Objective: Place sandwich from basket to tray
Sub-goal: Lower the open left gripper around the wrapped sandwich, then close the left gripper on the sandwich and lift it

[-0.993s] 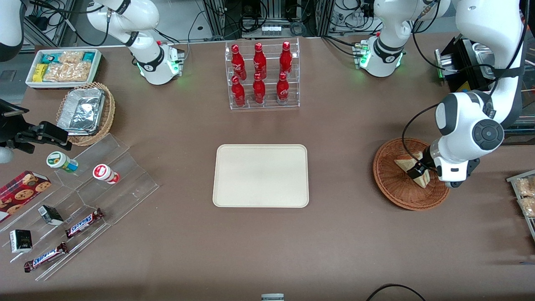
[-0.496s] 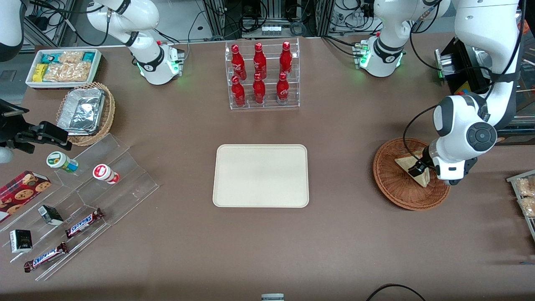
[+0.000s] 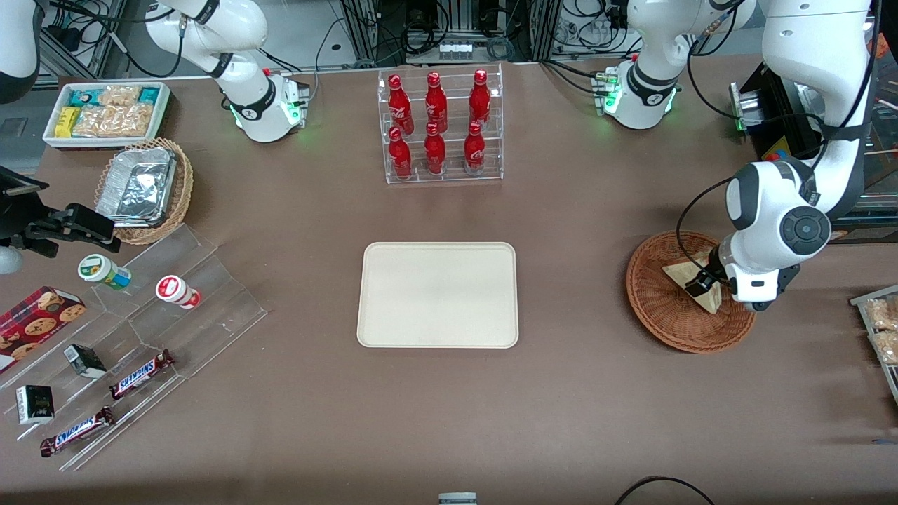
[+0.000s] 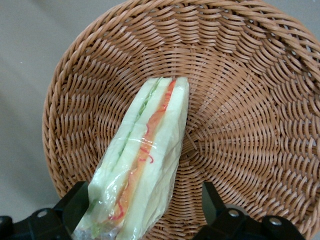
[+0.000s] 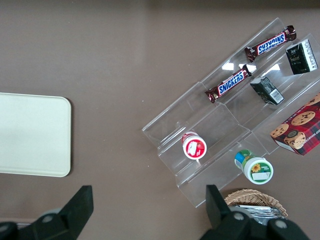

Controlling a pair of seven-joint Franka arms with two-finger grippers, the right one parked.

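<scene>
- The table (image 3: pixel 596 393) is a wide brown surface with a matte look; at its edge farther from the front camera stand metal frames with many black cables (image 3: pixel 421 28).
- The basket (image 3: pixel 656 308) sits on the table toward the working arm's end, well apart from the tray (image 3: pixel 438 294).
- The sandwich (image 4: pixel 142 160) lies in the basket, wrapped in clear film, with the red and green filling along its cut edge.
- The gripper (image 4: pixel 142 210) is low over the basket. Its fingers (image 4: pixel 75 200) stand spread on both sides of one end of the sandwich; neither touches the film, so it is not yet clenched on it.
- The tray lies flat near the middle of the table.
- A clear rack of red bottles (image 3: pixel 438 123) stands farther from the front camera than the tray.
- Toward the parked arm's end there is a clear stepped shelf (image 3: pixel 140 330) with candy bars (image 3: pixel 140 374), small cups and a cookie box.
</scene>
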